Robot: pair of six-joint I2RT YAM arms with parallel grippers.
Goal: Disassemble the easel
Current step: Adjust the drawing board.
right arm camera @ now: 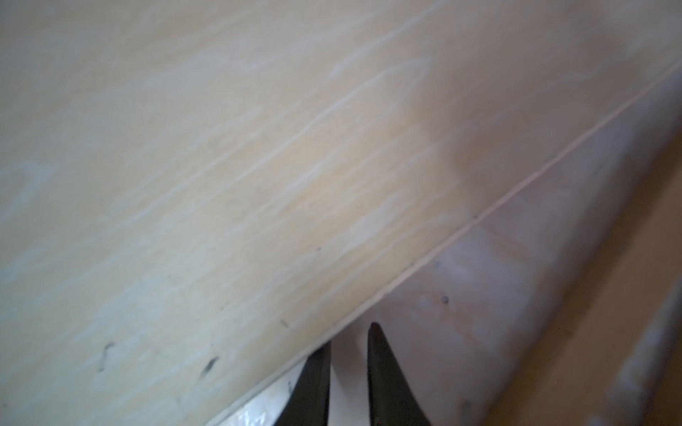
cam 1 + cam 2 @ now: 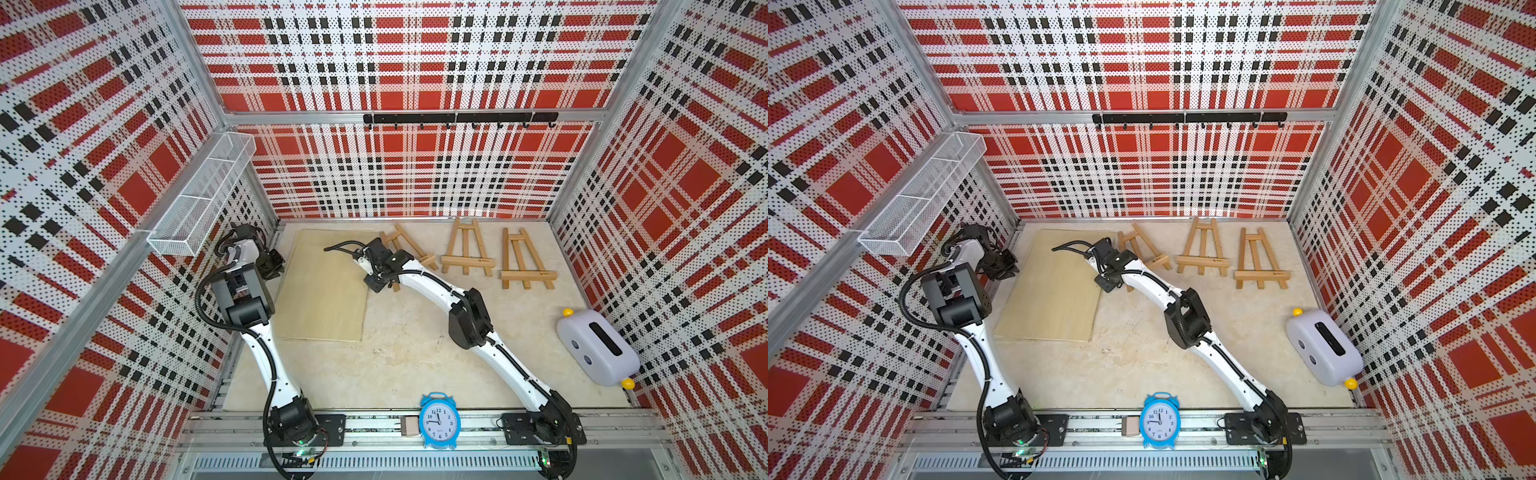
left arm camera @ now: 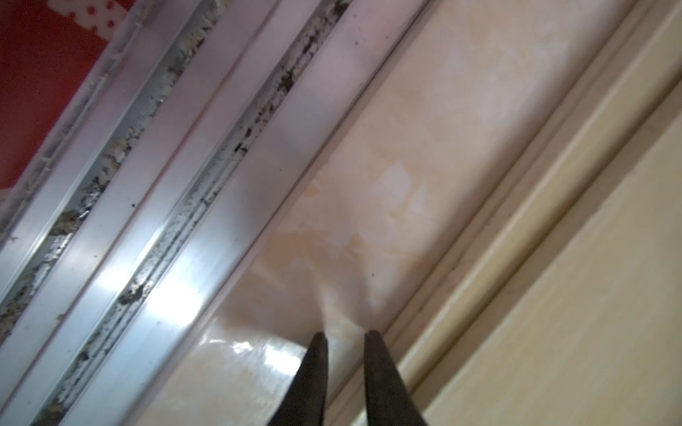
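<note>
Easel point(image 2: 415, 247): likely light, stiff slatted wood, lying just beside right gripper point(image 1: 350, 335), jaws narrow, empty; grasp a leg, joints probably fragile.

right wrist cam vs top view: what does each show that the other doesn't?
Only the right wrist view: a close-up of the wooden board's grain and edge, with the right gripper at that edge, jaws closed to a narrow gap.
Only a top view: three easels near the back wall, the blue clock, the white toaster-like box, the wire basket, the hook rail, the left arm and the right arm.
Both: the board and the beige tabletop.
</note>
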